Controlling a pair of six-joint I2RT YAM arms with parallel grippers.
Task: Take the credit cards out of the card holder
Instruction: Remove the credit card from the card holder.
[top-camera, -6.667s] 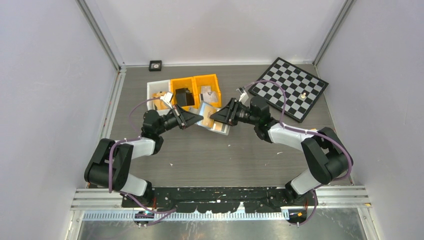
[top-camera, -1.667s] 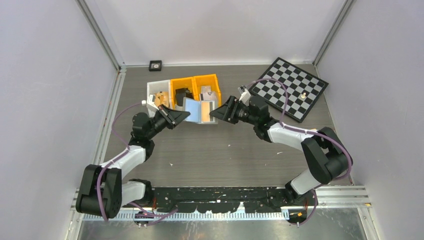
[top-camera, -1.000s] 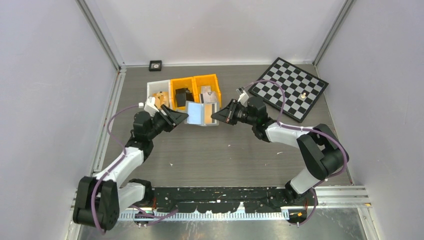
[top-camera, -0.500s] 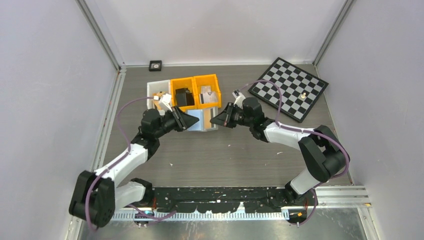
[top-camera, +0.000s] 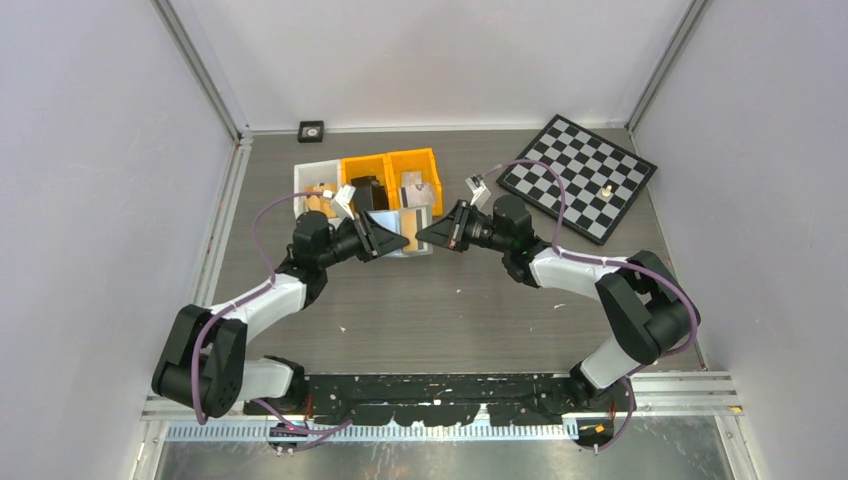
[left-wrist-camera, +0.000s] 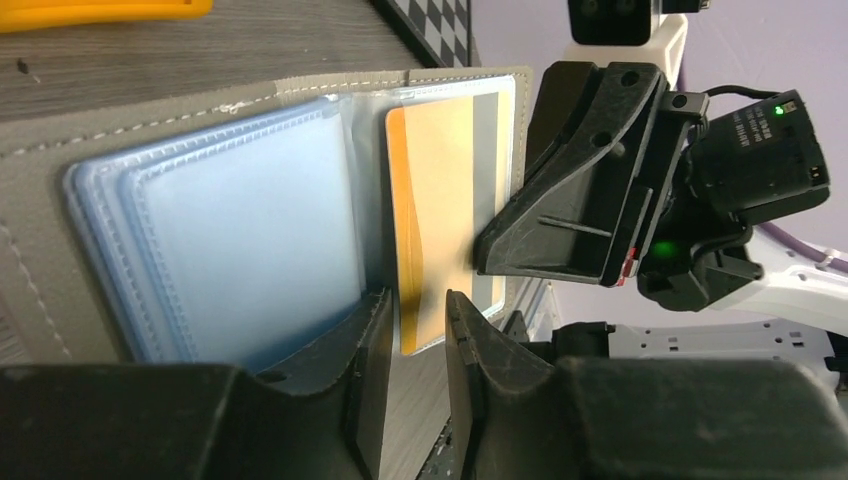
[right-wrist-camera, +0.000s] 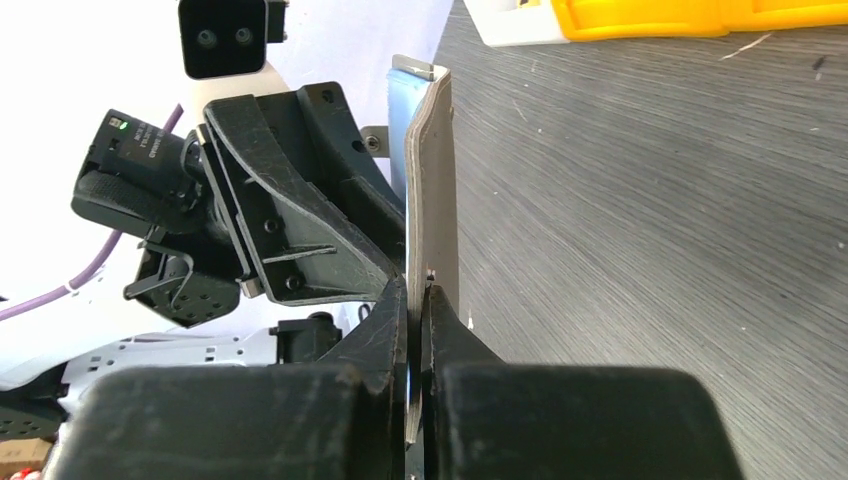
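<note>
The card holder (top-camera: 410, 220) hangs open above the table, a grey stitched cover (left-wrist-camera: 60, 230) with clear sleeves. My right gripper (right-wrist-camera: 418, 290) is shut on its edge (right-wrist-camera: 432, 180) and holds it upright. A pale blue card (left-wrist-camera: 250, 240) sits in the left sleeve and a tan-orange card (left-wrist-camera: 440, 200) in the right one. My left gripper (left-wrist-camera: 418, 300) faces the open side, its jaws a narrow gap apart at the tan card's lower corner, with table showing between them. From above, the left gripper (top-camera: 393, 240) and the right gripper (top-camera: 430, 234) meet at the holder.
Behind the holder stand two orange bins (top-camera: 392, 162) and a white bin (top-camera: 305, 178) with small parts. A chessboard (top-camera: 585, 180) lies at the back right. A small black square object (top-camera: 311, 130) sits by the back wall.
My left gripper has come down slightly at the open holder, and its jaws have opened a little. The right gripper has taken hold and shifted the holder slightly left.
</note>
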